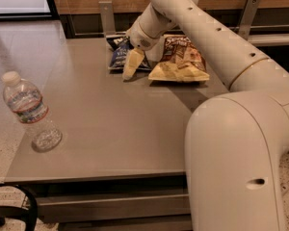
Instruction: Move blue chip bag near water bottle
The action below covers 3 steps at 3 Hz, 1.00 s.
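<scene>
The blue chip bag [119,55] lies flat at the back of the grey table [111,124], dark navy with white lettering. My gripper [130,66] hangs from the long white arm right over the bag's right edge, its pale fingers reaching down to the table beside the bag. The water bottle [29,110] stands upright at the table's front left corner, clear with a white cap and a red, white and blue label. It is far from the bag.
A larger brown-and-yellow chip bag [180,61] lies just right of the blue one, partly under the arm. My white arm base [236,162] fills the right foreground. A wood-panelled wall with metal brackets [106,16] runs behind the table.
</scene>
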Available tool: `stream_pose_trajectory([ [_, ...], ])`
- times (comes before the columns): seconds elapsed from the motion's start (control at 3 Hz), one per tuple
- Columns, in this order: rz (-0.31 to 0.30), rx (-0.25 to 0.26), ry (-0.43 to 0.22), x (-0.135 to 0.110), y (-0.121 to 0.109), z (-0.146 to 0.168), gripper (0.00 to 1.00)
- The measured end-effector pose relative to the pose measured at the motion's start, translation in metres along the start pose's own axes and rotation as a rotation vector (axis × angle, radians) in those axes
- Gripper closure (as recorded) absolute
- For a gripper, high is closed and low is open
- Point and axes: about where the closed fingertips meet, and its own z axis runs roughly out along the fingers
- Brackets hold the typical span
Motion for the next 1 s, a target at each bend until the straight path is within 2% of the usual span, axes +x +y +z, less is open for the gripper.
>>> stream_pose_trajectory([
  [0.33, 0.011, -0.003, -0.004, 0.0034, 0.0006, 0.0038, 0.13],
  [1.0, 0.011, -0.011, -0.004, 0.0027, 0.0022, 0.0086, 0.59],
])
